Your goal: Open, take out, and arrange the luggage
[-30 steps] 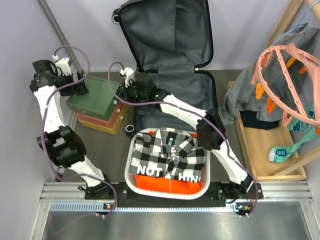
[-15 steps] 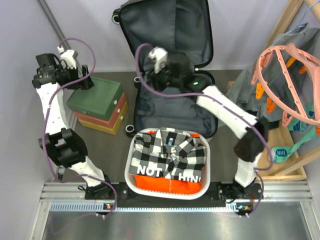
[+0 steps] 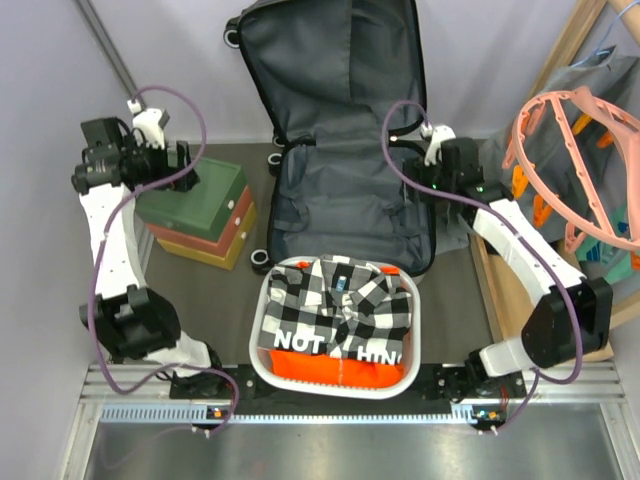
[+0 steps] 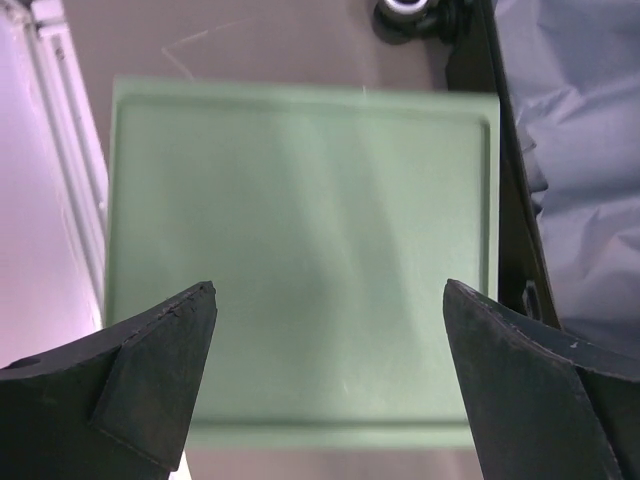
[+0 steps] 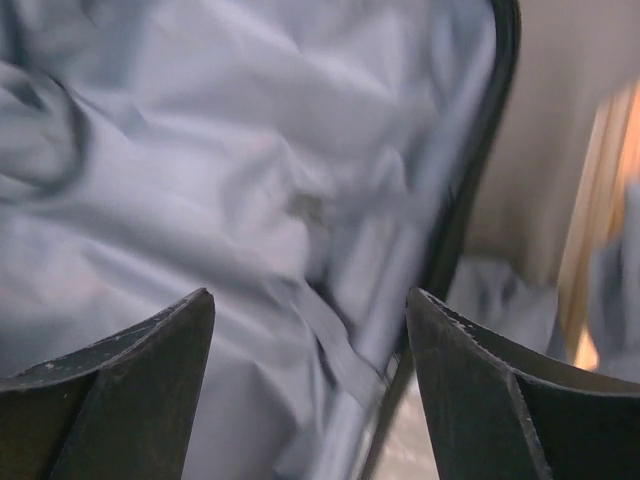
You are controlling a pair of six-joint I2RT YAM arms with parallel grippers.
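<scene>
1. The luggage [image 3: 340, 190] lies open at the back middle of the surface [image 3: 455, 160]. Its lower half is flat, and its lid stands up against the rear wall.
2. Both halves show crumpled dark grey lining [image 5: 200, 150] inside a black rim. No loose item shows inside either half.
3. The left fingers [image 4: 150, 385] hover to the left of the luggage, above the stacked boxes [image 3: 195, 205]. They are spread wide with nothing between them. Only the pale green lid [image 4: 300, 250] shows through the gap.
4. In the left wrist view, one black wheel [image 4: 405, 12] of the luggage sits just past the far corner of that lid, and the luggage's rim runs along the lid's right side.
5. The right fingers [image 5: 120, 390] hang over the right edge of the luggage's lower half. They are well apart and grip nothing, with lining and rim below them. This view is somewhat blurred.
6. A white basket [image 3: 262, 345] sits just in front of the luggage, touching or nearly touching its near edge. It holds a black-and-white checked shirt [image 3: 335, 300] on top of something orange.
7. To the right of the luggage stands a wooden tray [image 3: 520, 300] with grey clothing and pink hangers [image 3: 560, 150] over it.
</scene>
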